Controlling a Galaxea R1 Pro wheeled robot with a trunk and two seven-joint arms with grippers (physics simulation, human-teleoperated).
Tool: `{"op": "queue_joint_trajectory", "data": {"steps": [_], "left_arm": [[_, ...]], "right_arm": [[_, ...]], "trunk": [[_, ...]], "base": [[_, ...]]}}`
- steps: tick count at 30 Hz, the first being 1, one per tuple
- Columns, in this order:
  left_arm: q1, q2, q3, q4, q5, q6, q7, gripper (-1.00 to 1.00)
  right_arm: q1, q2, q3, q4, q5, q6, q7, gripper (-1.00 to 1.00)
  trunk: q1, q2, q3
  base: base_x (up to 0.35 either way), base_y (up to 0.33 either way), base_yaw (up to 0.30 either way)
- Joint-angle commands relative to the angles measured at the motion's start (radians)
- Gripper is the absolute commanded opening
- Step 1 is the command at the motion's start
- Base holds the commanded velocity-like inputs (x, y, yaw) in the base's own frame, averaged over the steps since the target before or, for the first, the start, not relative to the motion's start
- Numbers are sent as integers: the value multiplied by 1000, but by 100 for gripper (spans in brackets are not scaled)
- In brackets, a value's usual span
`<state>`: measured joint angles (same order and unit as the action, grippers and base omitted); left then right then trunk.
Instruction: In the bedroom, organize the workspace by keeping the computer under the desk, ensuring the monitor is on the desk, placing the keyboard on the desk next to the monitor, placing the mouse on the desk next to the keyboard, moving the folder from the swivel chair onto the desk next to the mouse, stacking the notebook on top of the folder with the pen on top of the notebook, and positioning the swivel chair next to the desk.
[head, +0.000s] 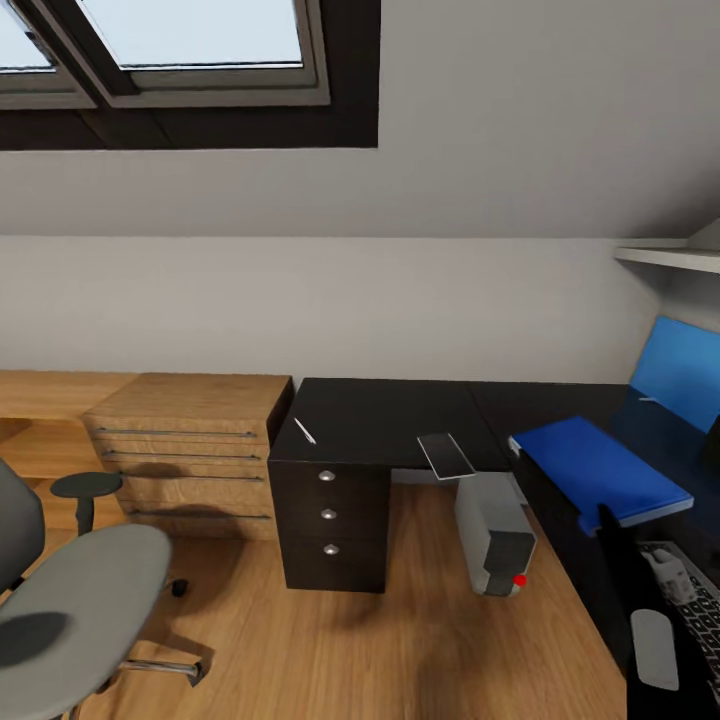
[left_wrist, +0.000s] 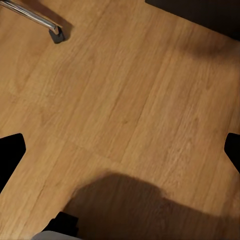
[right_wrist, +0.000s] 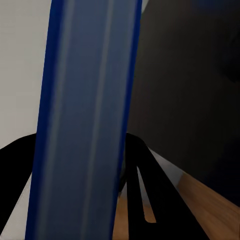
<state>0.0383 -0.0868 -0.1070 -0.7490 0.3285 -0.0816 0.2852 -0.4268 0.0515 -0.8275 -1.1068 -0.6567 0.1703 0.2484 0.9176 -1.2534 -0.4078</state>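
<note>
Chair (head: 70, 590) sits empty at left, well clear of the desk (head: 390, 420). Computer (head: 495, 540) stands on the floor by the desk's inner corner. Left gripper (left_wrist: 120, 150) hangs open above bare floor. Folder (head: 595, 470) lies flat over the desk's right wing, clamped edge-on by the right gripper (right_wrist: 80, 170). Risk: letting go with its near edge overhanging could tip it onto the floor below.

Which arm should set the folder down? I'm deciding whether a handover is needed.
Right. Its gripper already straddles the blue folder above the desk; the left wrist view looks at bare floor.
</note>
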Motion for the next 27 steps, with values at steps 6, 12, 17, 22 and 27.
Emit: {"op": "queue_joint_trajectory", "data": {"steps": [6, 12, 17, 22, 27], "left_arm": [[0, 1, -5, -1, 11, -4, 6, 100], [0, 1, -5, -1, 11, -4, 6, 100], [0, 2, -3, -1, 11, -4, 7, 100], [0, 1, -3, 0, 11, -4, 7, 100], [0, 1, -3, 0, 11, -4, 8, 100]], "right_arm": [[-1, 2, -4, -14, -37, 13, 4, -100], [-1, 6, -5, -16, -162, 13, 5, -100], [-1, 7, -5, -16, -185, 14, 3, -100], [-1, 5, -4, -14, -185, 14, 5, -100], [-1, 8, -5, -2, -186, 13, 4, -100]], "trunk": [[0, -1, -1], [0, -1, -1], [0, -1, -1], [0, -1, -1], [0, -1, -1]], "base": [[0, 0, 0], [212, 0, 0], [328, 0, 0], [330, 0, 0], [330, 0, 0]]}}
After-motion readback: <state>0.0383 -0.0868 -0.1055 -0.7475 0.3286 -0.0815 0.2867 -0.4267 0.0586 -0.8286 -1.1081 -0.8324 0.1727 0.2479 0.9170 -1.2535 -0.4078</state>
